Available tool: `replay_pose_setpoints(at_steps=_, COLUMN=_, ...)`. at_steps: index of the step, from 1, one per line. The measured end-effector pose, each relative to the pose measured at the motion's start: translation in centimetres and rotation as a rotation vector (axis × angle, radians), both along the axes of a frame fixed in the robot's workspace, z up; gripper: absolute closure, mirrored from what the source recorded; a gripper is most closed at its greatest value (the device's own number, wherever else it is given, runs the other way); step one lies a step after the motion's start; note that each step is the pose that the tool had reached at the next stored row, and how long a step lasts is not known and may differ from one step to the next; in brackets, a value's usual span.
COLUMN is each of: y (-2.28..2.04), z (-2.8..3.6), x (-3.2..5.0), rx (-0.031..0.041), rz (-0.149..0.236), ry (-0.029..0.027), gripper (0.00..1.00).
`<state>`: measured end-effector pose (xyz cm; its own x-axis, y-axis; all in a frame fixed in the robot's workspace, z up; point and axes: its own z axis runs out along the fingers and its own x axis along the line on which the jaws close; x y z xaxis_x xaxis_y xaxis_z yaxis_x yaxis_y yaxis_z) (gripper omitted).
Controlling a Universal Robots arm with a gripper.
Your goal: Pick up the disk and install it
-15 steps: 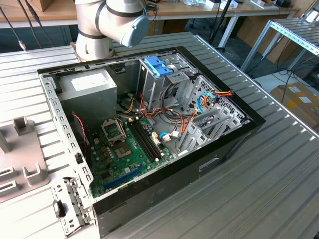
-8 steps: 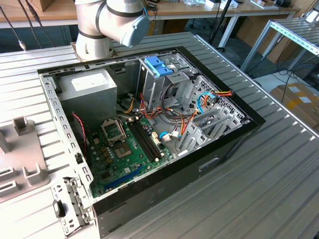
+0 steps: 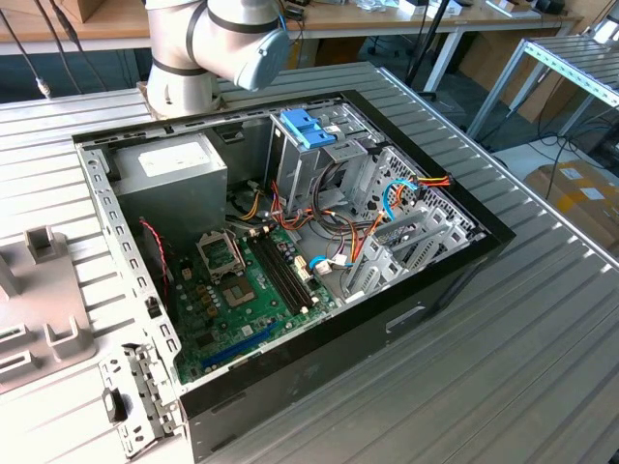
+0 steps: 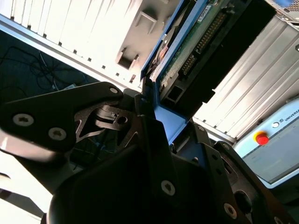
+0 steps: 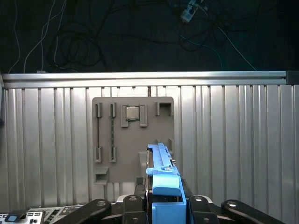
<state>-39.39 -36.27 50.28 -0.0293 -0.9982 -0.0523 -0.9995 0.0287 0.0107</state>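
Disk (image 5: 160,159) sits edge-on in the gripper (image 5: 166,205) in the first wrist view, its blue plastic rail facing the camera, and the black fingers (image 5: 133,205) are closed against its two sides. In the second wrist view the same disk (image 4: 196,42) shows its green circuit-board face and a blue rail along the edge. The gripper (image 4: 156,119) is clamped on one end there, and the rest of the disk sticks out free beyond the fingers.

Past the held disk in the first wrist view, a grey moulded tray (image 5: 133,140) lies flat on the ribbed metal table (image 5: 233,140). A small square chip (image 5: 132,113) sits in one of the tray's pockets.

In the exterior view the arm (image 3: 213,43) stands at the far edge of the table, behind the open computer case (image 3: 338,358). Inside the case are a grey power supply (image 3: 174,174), a metal cage with a light-blue top (image 3: 308,126) and a green motherboard (image 3: 242,290). Red, yellow and blue cables (image 3: 387,208) run between the metal brackets.
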Motion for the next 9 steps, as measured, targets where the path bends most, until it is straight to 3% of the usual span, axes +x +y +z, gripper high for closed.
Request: replay_pose_setpoints(at_steps=9, y=-0.55, z=-0.05, x=0.53, rx=-0.0001, rz=0.0, ry=0.0002, gripper=0.63)
